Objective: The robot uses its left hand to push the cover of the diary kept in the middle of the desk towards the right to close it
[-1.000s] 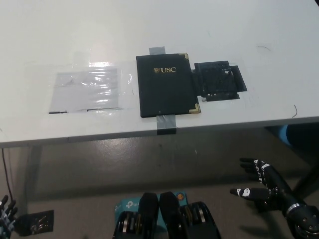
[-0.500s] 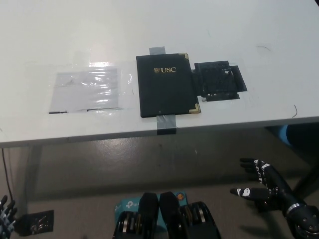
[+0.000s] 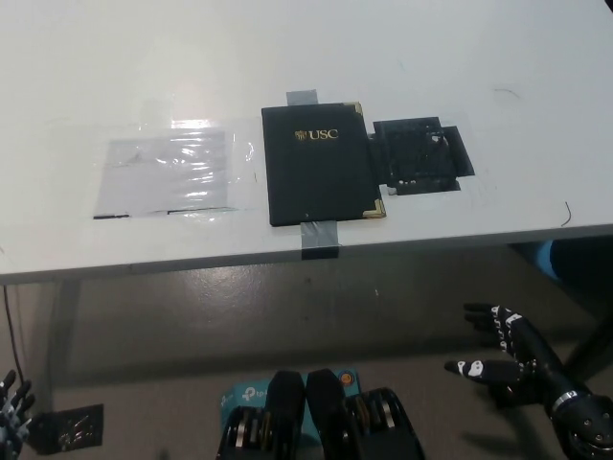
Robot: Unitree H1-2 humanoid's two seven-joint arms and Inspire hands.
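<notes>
Black diary (image 3: 321,164), gold "USC" on its shut cover, lay mid-frame on the white desk (image 3: 402,48). Right hand (image 3: 512,351) hung lower right, fingers spread. Left hand (image 3: 11,410) barely showed at lower left, state unclear.

desk (image 3: 460,57) above diary (image 3: 321,165): bare | left: plastic sheet (image 3: 168,177) | right: black patch (image 3: 421,155)
</notes>
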